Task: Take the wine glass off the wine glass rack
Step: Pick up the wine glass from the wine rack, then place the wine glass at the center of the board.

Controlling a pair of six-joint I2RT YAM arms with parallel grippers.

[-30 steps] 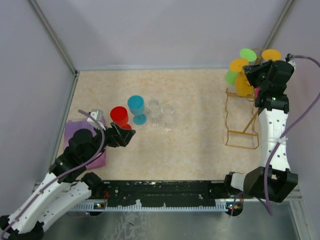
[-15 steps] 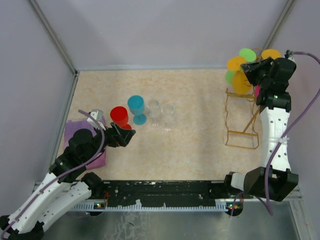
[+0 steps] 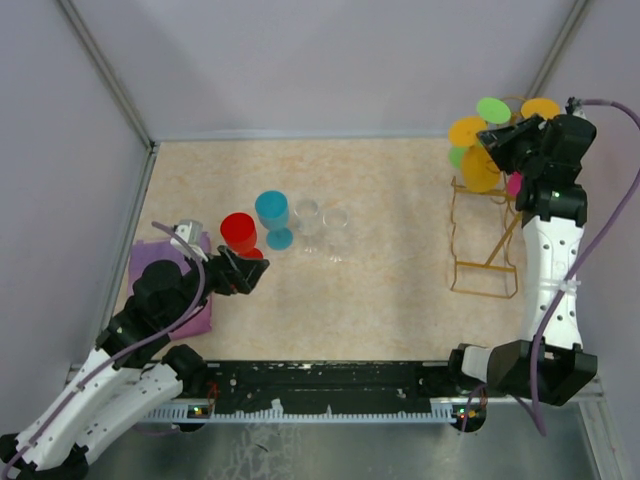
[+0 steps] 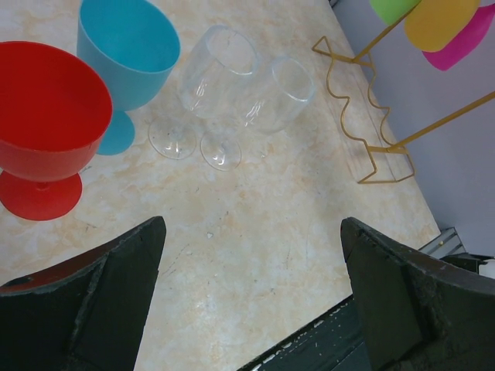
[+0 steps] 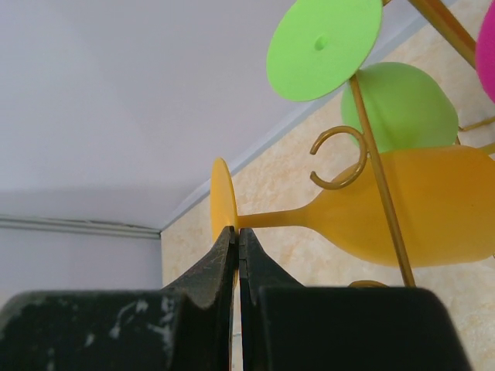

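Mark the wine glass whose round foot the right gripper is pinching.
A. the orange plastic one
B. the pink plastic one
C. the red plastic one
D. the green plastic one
A: in the right wrist view the right gripper is shut on the rim of the round foot of the orange plastic wine glass, which is already out of its hook on the gold wire wine glass rack.

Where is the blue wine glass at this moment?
The blue wine glass stands on the table, left of centre in the top view, between the red glass and a clear glass.
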